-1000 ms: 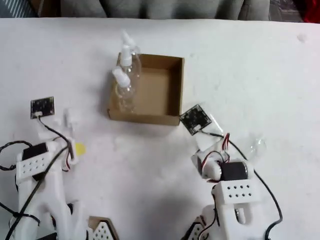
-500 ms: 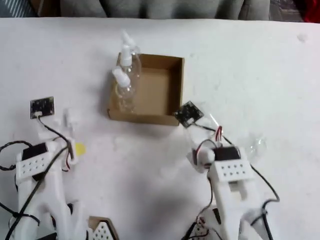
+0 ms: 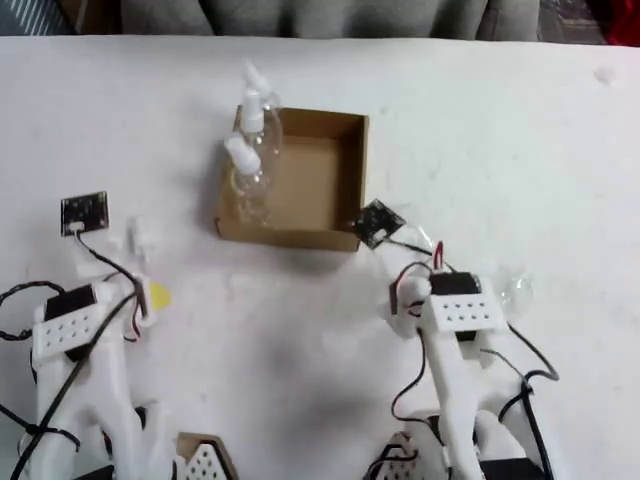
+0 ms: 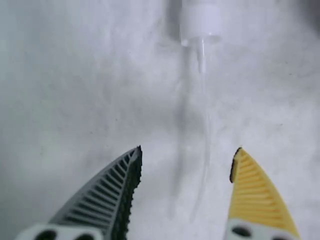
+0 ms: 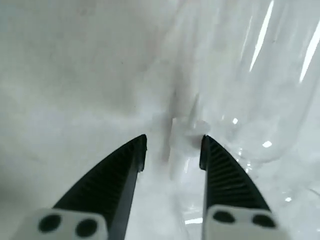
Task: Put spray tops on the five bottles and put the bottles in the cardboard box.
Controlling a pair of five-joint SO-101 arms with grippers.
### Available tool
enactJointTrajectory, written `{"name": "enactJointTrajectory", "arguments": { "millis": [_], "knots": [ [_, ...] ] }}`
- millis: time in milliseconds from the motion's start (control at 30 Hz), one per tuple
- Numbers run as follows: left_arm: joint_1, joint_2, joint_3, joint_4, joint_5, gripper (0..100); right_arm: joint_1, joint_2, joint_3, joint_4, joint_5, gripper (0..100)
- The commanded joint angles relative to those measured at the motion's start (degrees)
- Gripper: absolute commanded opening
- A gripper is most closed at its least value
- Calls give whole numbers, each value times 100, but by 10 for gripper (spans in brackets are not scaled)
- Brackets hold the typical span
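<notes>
cardboard box (image 3: 285, 232) brown | left hand (image 4: 187, 149) ribbed grey and yellow

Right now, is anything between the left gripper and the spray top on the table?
Nothing visible. The left gripper is open; the spray top lies ahead on the white table, its thin tube reaching in between the jaws.

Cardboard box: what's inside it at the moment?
Three clear, spray-topped bottles stand along one side wall: the far bottle, the middle bottle and the near bottle. The rest of the cardboard box floor is bare. Its near wall hides the floor strip just behind it.
</notes>
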Motion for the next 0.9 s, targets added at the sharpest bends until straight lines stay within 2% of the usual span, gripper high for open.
{"name": "enactJointTrajectory", "arguments": {
  "millis": [0, 233, 500, 700, 867],
  "knots": [
    [92, -171, -26, -114, -53, 260, 435, 4, -158, -75, 554, 145],
    [92, -171, -26, -114, -53, 260, 497, 4, -35, -145, 695, 145],
    [92, -180, 26, -123, -53, 260, 136, 356, 62, -347, 686, 142],
    [92, -180, 35, -123, -53, 260, 286, 752, 53, -576, 677, 140],
    [92, -180, 35, -123, -53, 260, 277, 822, -88, -541, 677, 22]
  ]
}}
